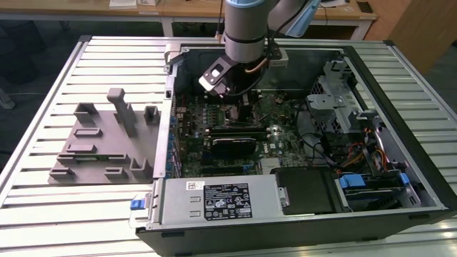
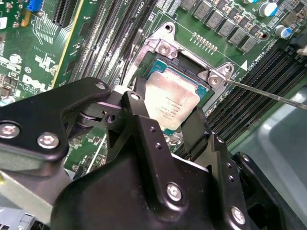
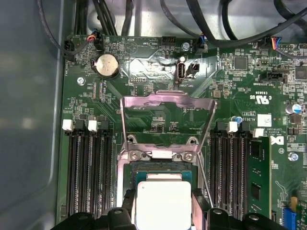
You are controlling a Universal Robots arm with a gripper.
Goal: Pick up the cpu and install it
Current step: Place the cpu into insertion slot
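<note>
We have the gripper (image 2: 167, 110) pinching the cpu (image 2: 173, 98) by two opposite edges, directly over the socket (image 3: 163, 168) and, as far as we can judge, not yet seated in it. The load plate (image 3: 165, 103) stands swung open just beyond the socket. Done well, this step means holding the chip level, squaring its edges to the socket's frame and lowering it straight, since a sideways drag could bend contacts.
</note>
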